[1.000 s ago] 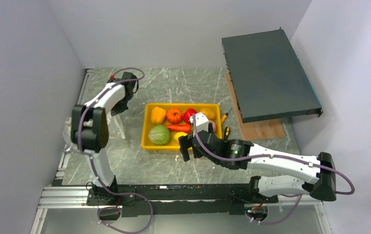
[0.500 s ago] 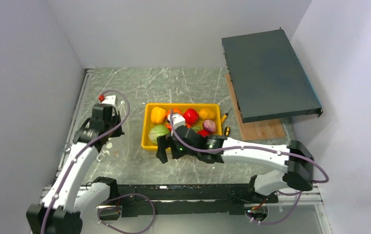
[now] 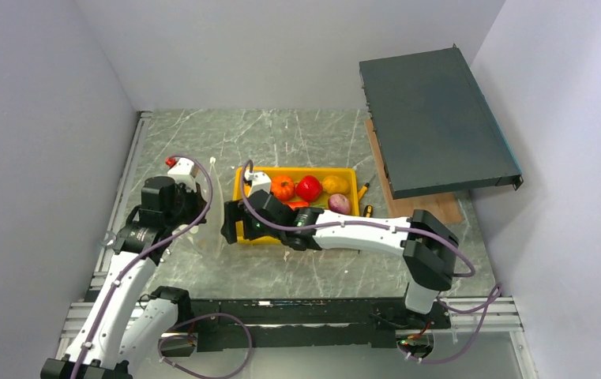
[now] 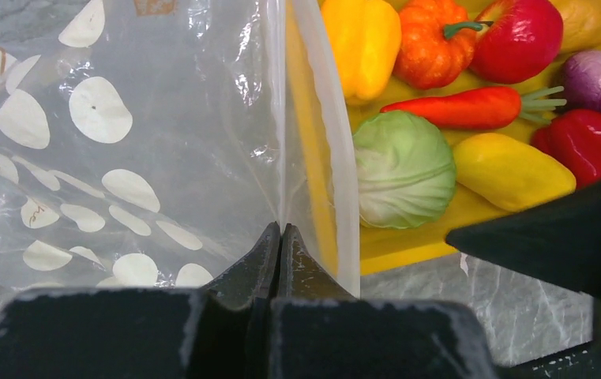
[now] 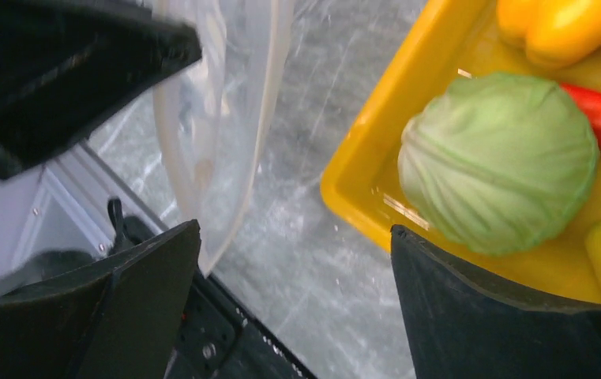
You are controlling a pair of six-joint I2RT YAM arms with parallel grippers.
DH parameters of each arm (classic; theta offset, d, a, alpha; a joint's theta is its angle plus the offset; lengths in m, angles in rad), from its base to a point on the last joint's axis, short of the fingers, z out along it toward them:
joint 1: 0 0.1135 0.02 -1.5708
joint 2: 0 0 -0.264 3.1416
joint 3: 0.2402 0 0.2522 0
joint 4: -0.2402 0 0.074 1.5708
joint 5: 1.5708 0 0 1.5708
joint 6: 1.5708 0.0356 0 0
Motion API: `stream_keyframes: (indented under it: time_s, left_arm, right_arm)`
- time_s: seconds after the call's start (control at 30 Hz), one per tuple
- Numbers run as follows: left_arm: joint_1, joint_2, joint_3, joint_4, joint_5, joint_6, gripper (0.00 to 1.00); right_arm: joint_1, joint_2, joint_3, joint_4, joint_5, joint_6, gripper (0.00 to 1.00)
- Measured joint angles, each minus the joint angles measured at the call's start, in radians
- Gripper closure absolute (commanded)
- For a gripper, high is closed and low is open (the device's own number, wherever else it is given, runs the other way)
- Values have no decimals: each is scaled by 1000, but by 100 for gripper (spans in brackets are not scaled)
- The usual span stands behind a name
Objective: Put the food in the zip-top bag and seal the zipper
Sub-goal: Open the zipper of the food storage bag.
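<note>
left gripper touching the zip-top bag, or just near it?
Touching. The left wrist view shows the left gripper with jaws shut on the zip-top bag, film pinched between them.

Tabletop (image 3: 297,134): grey marble-look w/ white veins. Walls (image 3: 281,47): plain pale grey, 3 sides. Dark flat metal case (image 3: 435,110) at rear right (near edge over a wooden board (image 3: 427,212)). Lighting even, diffuse.
</note>
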Motion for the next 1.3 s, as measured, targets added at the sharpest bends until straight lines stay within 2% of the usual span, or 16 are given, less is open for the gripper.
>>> stream_keyframes:
  time_s: [0.17, 0.27, 0.4, 0.5, 0.6, 0.63, 0.83, 1.07, 1.13, 1.3]
  left_arm:
    - [-2, -10, 0, 1, 30, 8, 100]
    - [-7, -7, 0, 0, 40, 8, 100]
    - [-16, -8, 0, 0, 47, 8, 100]
    - [-34, -8, 0, 0, 39, 7, 100]
    - [-69, -8, 0, -5, 6, 7, 100]
    - [-88, -7, 0, -8, -15, 7, 100]
    - [-146, 18, 11, -40, -128, 6, 78]
    - [-147, 29, 14, -52, -183, 7, 67]
    - [-147, 29, 14, -52, -182, 8, 71]
    - [-147, 29, 15, -53, -183, 16, 99]
  right_arm:
    - [-37, 36, 13, 72, 6, -19, 18]
    - [-47, 63, 37, 82, 20, -17, 27]
    - [-45, 141, 92, 108, 15, -6, 50]
    - [-35, 192, 103, 121, 16, 22, 83]
    - [-25, 204, 79, 149, 14, 45, 100]
    - [-23, 203, 68, 161, 14, 51, 100]
    - [-17, 198, 58, 183, -20, 73, 100]
    - [-18, 157, 34, 196, -66, 92, 100]
    - [-19, 155, 34, 198, -76, 92, 100]
    - [-26, 155, 34, 204, -108, 92, 100]
